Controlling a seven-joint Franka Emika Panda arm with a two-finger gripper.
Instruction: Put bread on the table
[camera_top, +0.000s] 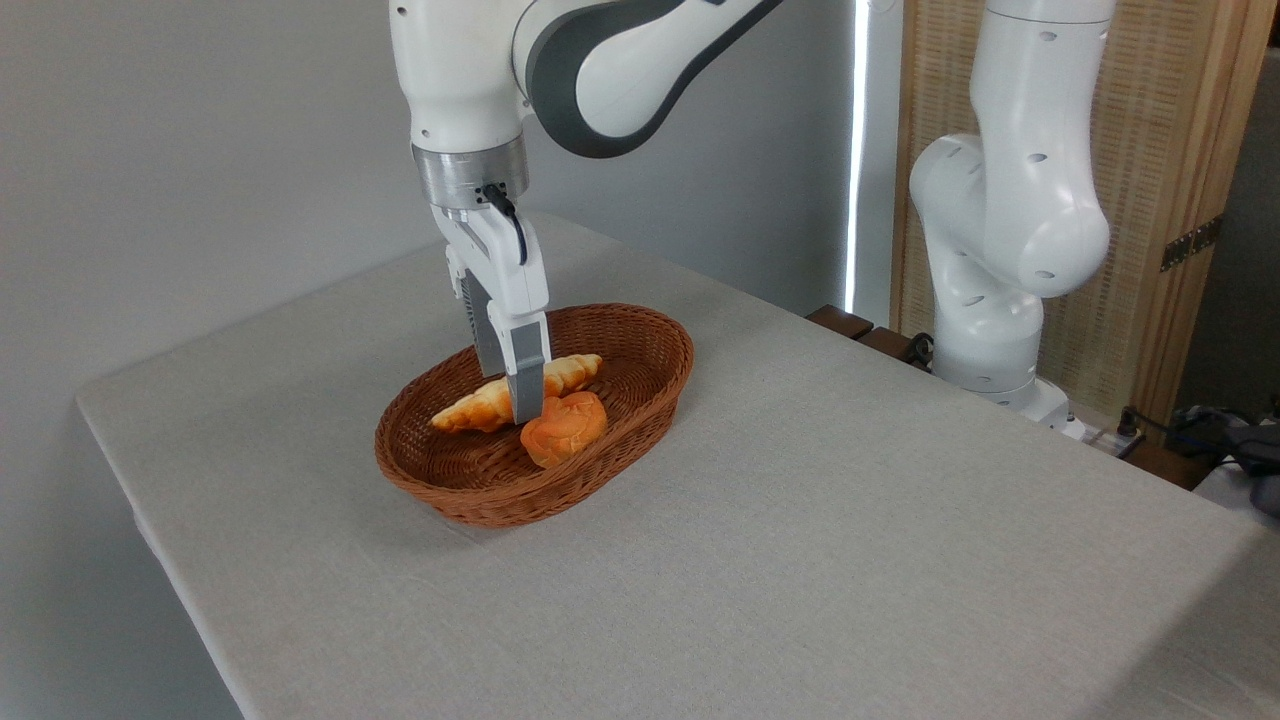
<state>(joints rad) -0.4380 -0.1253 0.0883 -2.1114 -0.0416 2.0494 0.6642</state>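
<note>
The hand (522, 405) is down inside the basket (640, 395), fingers pointing straight down across the middle of the bread (478, 405). Only the near finger (526, 385) shows clearly, covering the pastry's midsection, but the hand has not clenched on it and stands open around it. The bread lies lengthwise in the basket, 1 pointed end toward the left wall, the other toward the back rim, and appears to rest on the wicker floor. Just beside it, touching or nearly so at the fingertip, sits the round orange bun (565, 428). The basket stands near the middle of the desk (850, 520), with plenty of bare grey cloth all round.

Risks from here, as I judge them: the near finger is very close to that bun and could pinch or drag it along. A grip off the pastry's centre could let 1 end swing and catch the basket wall on the lift, tipping the light basket.
</note>
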